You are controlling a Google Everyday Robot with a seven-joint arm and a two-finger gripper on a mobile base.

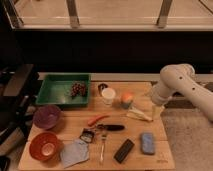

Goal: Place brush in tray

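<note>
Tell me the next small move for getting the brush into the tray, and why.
Probably shift the gripper left, to above the brush. The gripper is near the table's right side, apart from the brush, which lies flat on the wood at mid-table, outside the green tray at the back left.

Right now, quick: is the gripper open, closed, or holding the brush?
Gripper: low at the right edge of the table; open or closed cannot be told. It is not holding the brush, which lies mid-table.
</note>
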